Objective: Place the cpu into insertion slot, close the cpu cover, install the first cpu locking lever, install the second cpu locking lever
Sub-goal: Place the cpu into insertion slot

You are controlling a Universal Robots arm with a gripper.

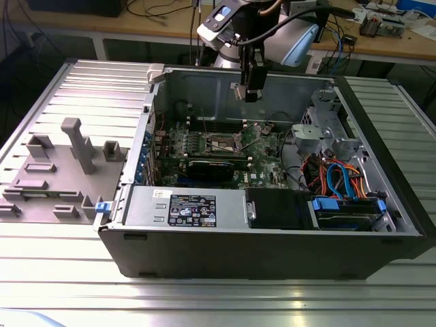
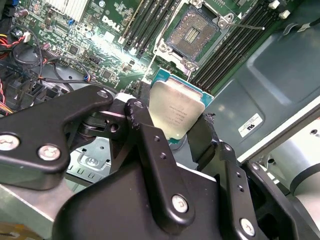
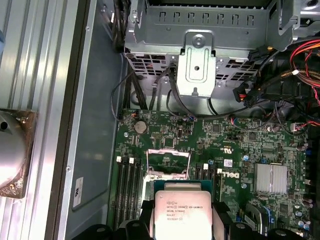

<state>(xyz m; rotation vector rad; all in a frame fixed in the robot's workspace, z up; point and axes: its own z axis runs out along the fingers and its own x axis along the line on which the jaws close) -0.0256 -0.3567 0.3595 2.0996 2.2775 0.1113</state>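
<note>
My gripper [image 2: 172, 127] is shut on the cpu [image 2: 175, 111], a silver-topped square chip on a green carrier, clamped by its edges between two black fingers [image 2: 142, 125]. In the first wrist view the cpu [image 3: 181, 212] hangs above the green motherboard, close to the insertion slot. The insertion slot [image 2: 192, 32] lies open, its dark contact field bare inside a silvery rim. The cpu cover [image 3: 168, 151] stands raised on its hinge beside the slot. In the exterior view the gripper [image 1: 251, 92] hovers inside the open computer case, well above the insertion slot [image 1: 221, 143]. A thin wire lever [image 2: 245, 26] sticks out near the slot.
Long black memory slots [image 3: 130, 190] flank the socket. A metal drive cage [image 3: 200, 50] with cables stands beyond the board, and a finned heat sink [image 3: 271, 178] sits to one side. The power supply [image 1: 184, 208] and coloured cables [image 1: 334, 180] fill the case front. A grey fixture [image 1: 61, 170] lies outside.
</note>
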